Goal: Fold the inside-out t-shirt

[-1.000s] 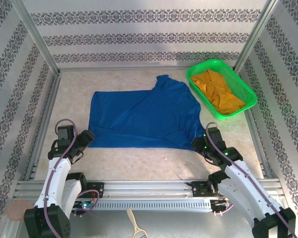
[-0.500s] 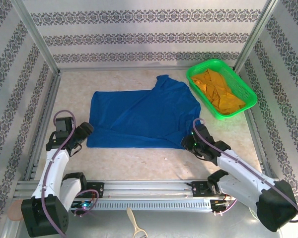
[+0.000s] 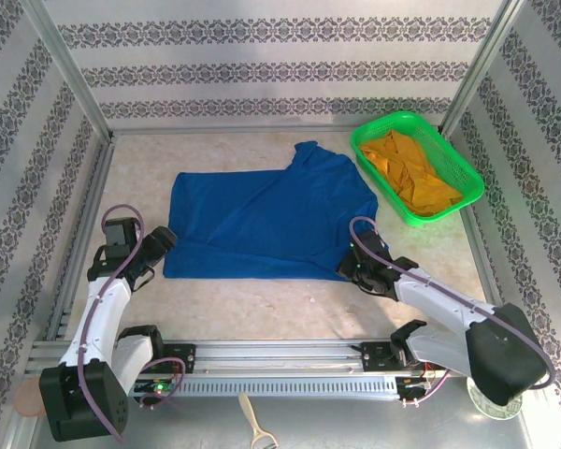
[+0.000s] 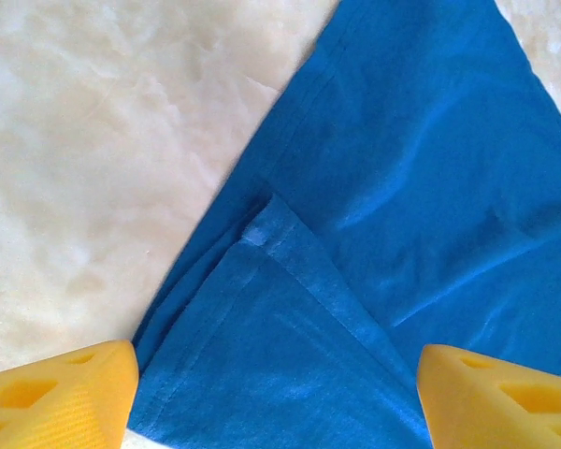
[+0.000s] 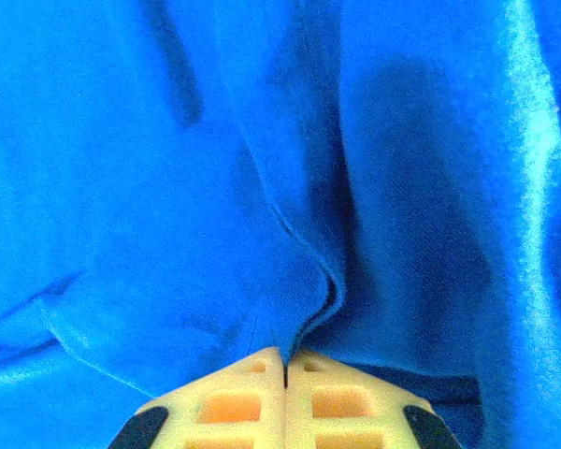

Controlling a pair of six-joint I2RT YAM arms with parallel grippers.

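In the top external view, the royal-blue inside-out t-shirt (image 3: 271, 220) lies spread and slightly rumpled on the middle of the table (image 3: 262, 309). Its far right part is just beside the green basket (image 3: 385, 127), which holds an orange-yellow garment (image 3: 413, 173). The left gripper (image 3: 156, 245) is at the shirt's near left corner and the right gripper (image 3: 351, 267) is at its near right corner.

In the left wrist view, the two yellow fingers (image 4: 56, 398) stand wide apart with the shirt's hemmed corner lying between them. Nothing is gripped. A flap of cloth is turned over at that corner, so two layers overlap there.

In the right wrist view, the pads (image 5: 229, 402) are pressed together on a small raised ridge of blue fabric. The right gripper is therefore closed on the shirt, though only by a narrow pinch near an edge.

Several things could go wrong from here:
- **Slipping:** the right's bite looks shallow, so a brisk lift could pull the cloth free.
- **Skewing:** if the right arm moves before the left has closed, the shirt would likely drag across the table and skew the fold line.
- **Partial grab:** the left, when it closes, might catch only the turned-over flap and leave the lower layer behind.
- **Snagging:** the part of the shirt beside the basket could catch on its rim if the shirt is swept that way.
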